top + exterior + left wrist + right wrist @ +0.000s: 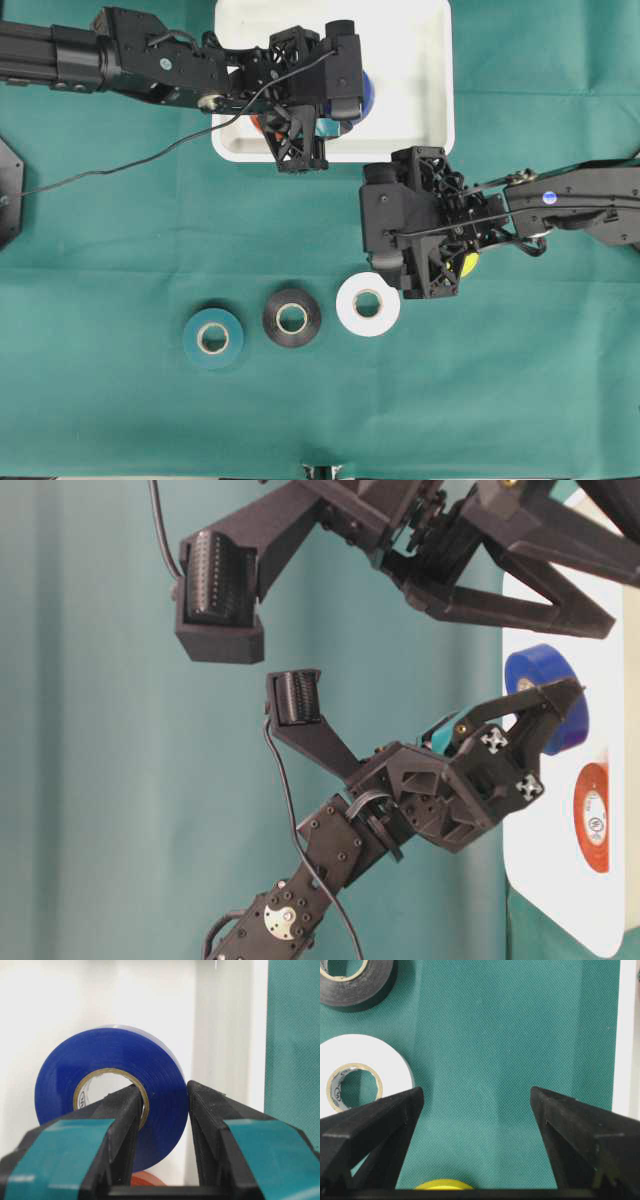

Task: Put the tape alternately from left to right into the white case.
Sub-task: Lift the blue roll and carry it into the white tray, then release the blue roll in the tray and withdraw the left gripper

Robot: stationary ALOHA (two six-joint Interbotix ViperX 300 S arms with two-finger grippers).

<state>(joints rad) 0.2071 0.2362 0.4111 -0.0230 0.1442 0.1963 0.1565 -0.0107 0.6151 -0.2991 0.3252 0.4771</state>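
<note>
2 rolls are already over the white case [420, 60]: we are pinching the blue roll [107, 1105] with our left gripper [162, 1125], 1 finger through its core and 1 outside the wall, holding it on edge just above the orange-red roll [591, 817] lying flat in the case. Our right gripper [477, 1105] is hanging with fingers spread wide and empty, over bare cloth beside the yellow roll [440, 1185], so that arm is nearer. 3 rolls, teal [213, 338], black [292, 318] and white [368, 304], are waiting on the green-covered counter [120, 220].
</note>
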